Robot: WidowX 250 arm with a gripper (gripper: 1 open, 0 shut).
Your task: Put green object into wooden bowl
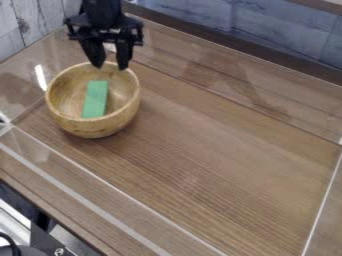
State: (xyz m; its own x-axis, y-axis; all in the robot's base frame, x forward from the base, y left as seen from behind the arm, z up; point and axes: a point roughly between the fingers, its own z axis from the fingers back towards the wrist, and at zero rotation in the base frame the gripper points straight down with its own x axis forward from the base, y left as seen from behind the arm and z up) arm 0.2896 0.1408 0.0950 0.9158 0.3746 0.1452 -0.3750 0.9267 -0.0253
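Note:
The green object (pixel 96 99) lies flat inside the wooden bowl (pixel 67 121), a round tan bowl at the left of the table. My black gripper (pixel 106 56) hangs above the bowl's far rim, pointing down. Its fingers stand apart with nothing between them, and the block is clear of them.
Low clear plastic walls (pixel 160 215) fence the wooden tabletop on all sides. A grey plank wall (pixel 267 25) runs behind the table. Bare wood (pixel 227 130) stretches to the right of the bowl.

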